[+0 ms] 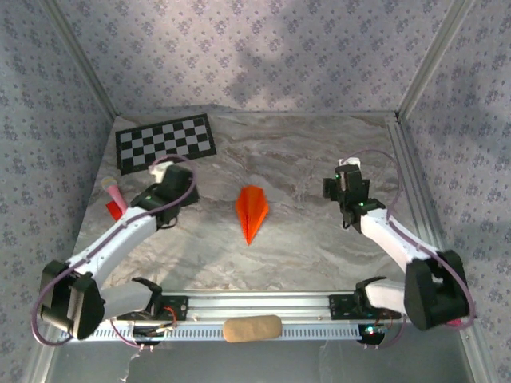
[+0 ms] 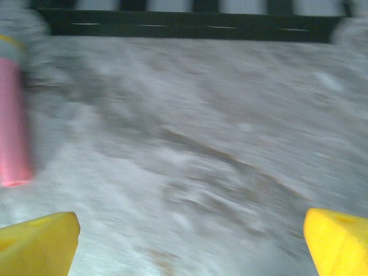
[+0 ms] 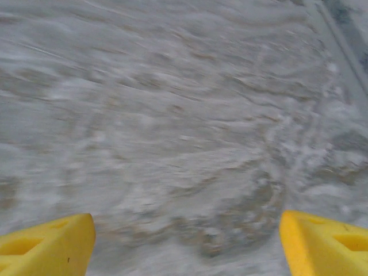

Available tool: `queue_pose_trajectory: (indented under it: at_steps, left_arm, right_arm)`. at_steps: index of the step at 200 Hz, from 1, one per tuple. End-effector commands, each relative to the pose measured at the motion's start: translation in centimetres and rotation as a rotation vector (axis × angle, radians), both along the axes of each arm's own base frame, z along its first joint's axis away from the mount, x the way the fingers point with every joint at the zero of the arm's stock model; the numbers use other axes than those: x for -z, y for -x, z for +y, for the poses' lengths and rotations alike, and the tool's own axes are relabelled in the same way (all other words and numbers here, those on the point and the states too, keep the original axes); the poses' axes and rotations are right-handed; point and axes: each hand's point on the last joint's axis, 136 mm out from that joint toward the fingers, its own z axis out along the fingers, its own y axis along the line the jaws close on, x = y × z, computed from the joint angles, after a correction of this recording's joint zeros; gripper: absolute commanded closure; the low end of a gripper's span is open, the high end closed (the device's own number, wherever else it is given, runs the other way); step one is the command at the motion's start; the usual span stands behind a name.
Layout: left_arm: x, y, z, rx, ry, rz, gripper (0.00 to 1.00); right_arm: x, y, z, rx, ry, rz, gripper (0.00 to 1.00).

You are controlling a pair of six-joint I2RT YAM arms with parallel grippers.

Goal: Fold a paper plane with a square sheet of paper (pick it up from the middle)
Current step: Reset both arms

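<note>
Okay: the paper plane (image 1: 252, 211) lies flat on the marbled table (image 1: 311, 152), held by neither arm. It sits between the two grippers, well apart from both. It is to the right of the left gripper (image 1: 165, 171) and to the left of the right gripper (image 1: 348, 169), and a bit closer to the arm bases than either. Its narrow point faces the bases and a centre crease runs along its length.

In the left wrist view the left gripper (image 2: 190, 238) is spread wide. Its yellow fingers (image 2: 40, 244) sit at the bottom corners with only bare table between them, and the picture is blurred. A pink object (image 2: 12, 126) is ahead and to the left of the fingers, not touching them. The dark edge of the checkerboard sheet (image 2: 190, 23) is straight ahead.

In the right wrist view the right gripper (image 3: 184, 238) is also spread, with its yellow fingers (image 3: 325, 247) far apart over bare marble, pinching nothing.

In the top view the checkerboard sheet (image 1: 166, 142) is just beyond the left gripper. The red and pink object (image 1: 114, 199) is on that gripper's outer left side, near the arm. Whether it touches the arm cannot be told.
</note>
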Motion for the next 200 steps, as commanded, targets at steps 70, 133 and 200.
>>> queue_pose_trajectory:
  at_steps: [70,133,200]
  left_arm:
    - [4.8,-4.9,6.0,0.13,-0.181,-0.143,0.0]
    - [3.9,-8.5,4.0,0.308,-0.123,-0.349,0.01]
    - [5.8,-8.6,5.8,0.231,-0.081,-0.356,0.0]
  right_arm:
    - [2.4,-2.3,-1.1,-0.282,-0.074,-0.255,0.15]
    - [4.1,-3.2,-4.3,-0.101,-0.077,-0.238,0.0]
    - [4.1,-3.2,-4.2,-0.101,-0.079,-0.236,0.0]
